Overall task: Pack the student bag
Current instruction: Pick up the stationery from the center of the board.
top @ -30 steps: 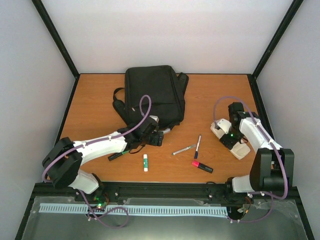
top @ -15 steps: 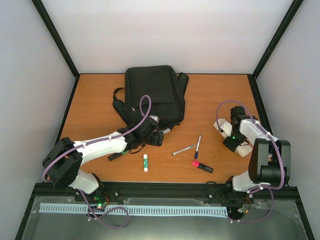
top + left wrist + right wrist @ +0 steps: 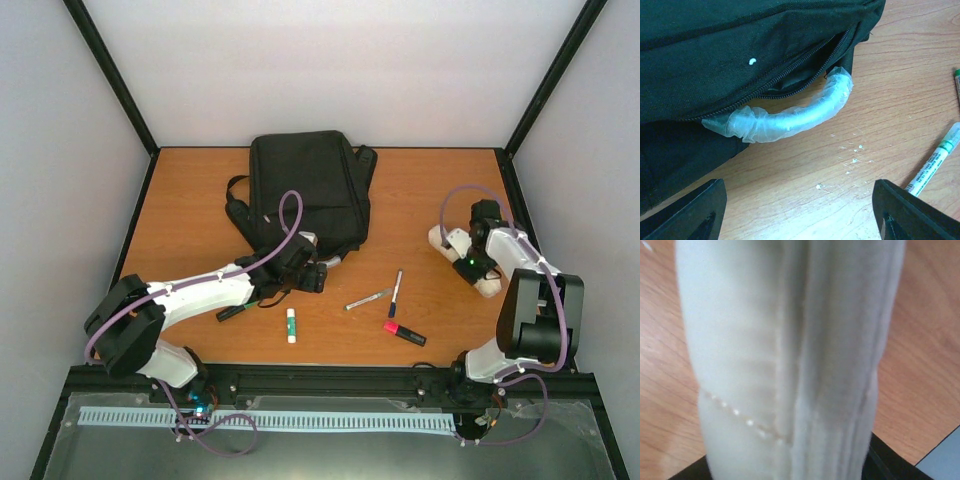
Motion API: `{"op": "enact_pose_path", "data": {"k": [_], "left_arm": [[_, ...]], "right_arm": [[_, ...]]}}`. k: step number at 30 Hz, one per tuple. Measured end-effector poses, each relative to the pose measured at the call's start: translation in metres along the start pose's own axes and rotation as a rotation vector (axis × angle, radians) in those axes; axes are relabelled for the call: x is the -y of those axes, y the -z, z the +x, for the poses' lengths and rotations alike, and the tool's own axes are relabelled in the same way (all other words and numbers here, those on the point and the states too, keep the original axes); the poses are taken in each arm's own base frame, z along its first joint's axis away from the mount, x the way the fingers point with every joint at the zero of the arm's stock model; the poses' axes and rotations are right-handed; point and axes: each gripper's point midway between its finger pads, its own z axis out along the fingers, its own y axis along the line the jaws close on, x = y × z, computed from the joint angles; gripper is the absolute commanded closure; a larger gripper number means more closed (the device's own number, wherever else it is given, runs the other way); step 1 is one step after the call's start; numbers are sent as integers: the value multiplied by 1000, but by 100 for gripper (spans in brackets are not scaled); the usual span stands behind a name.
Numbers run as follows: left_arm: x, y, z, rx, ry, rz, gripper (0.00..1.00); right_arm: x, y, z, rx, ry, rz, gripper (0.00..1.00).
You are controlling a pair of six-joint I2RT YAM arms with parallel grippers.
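With the left claw (image 3: 800, 210) released near the bag (image 3: 305, 185) and the right claw (image 3: 470, 262) closing on the pencil case, the pencil case (image 3: 790, 360) could be dropped if held loosely.

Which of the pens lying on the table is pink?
The short highlighter, the rightmost of them: one end pink, the other black. The rest are green, silver or dark.

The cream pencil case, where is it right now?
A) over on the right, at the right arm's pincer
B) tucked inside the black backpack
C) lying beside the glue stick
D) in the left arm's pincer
A: the top view shows the cream pencil case at the right pincer, well apart from the backpack, and it fills the right wrist view.
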Motion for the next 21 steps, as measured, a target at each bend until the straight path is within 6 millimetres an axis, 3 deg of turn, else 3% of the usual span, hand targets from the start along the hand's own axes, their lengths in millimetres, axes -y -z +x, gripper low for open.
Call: {"op": "enact_pose_path", "data": {"k": [6,10,16,21], "left_arm": [[-5,2,-1,-1,-11,-30,17],[-6,8,-11,10,-40,-61,17],[-2,24,-42,58,-125,-97,21],[5,33,-70,78,-249,-137,24]], "right_arm": [[2,31,-32,142,-42,-77,61],[-8,50,-53,232,-75,-163,64],[-27,69,-93,352,-119,-313,65],[-45,66,-119,394,-173,-449,65]]}}
